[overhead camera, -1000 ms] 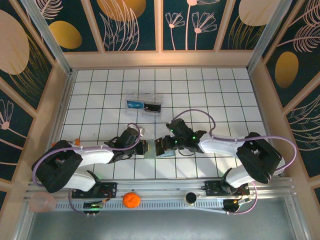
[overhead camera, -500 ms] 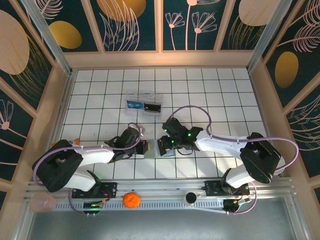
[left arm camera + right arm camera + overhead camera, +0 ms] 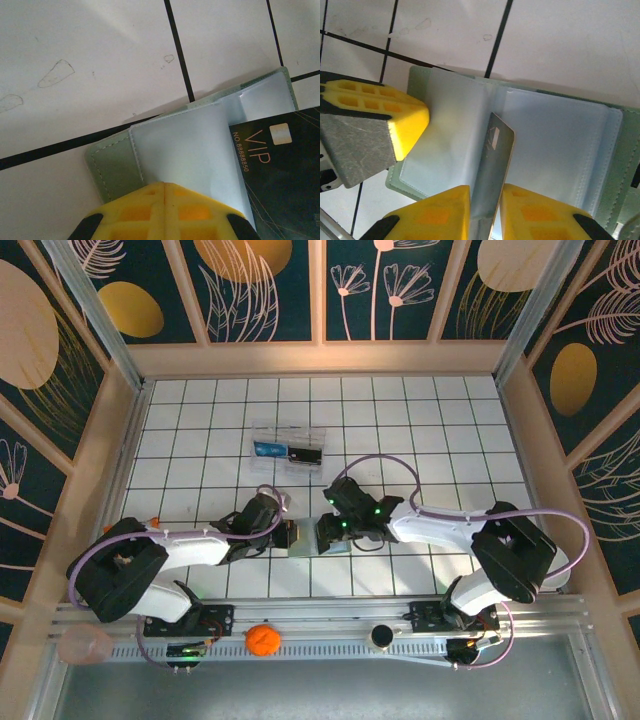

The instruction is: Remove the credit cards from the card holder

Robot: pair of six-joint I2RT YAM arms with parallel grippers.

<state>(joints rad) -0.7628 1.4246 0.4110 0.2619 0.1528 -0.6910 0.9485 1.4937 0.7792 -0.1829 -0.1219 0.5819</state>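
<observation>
The right end effector [image 3: 485, 194] has swung slightly left, jaws slightly parted round the card [image 3: 495, 160]; it should re-pinch and pull while the clenched left end effector [image 3: 164, 200] pins the card holder [image 3: 555, 145] on the near counter [image 3: 200, 440].

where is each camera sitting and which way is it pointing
top external: above and behind the arms, looking down on the tiled table; both arms and bases show.
left wrist: on the left arm, facing down at the card holder; left end effector at the bottom edge.
right wrist: on the right arm, facing down at the card holder; right end effector straddles a card.
shared: both wrist views show the open card holder; right wrist also catches the left fingers.
</observation>
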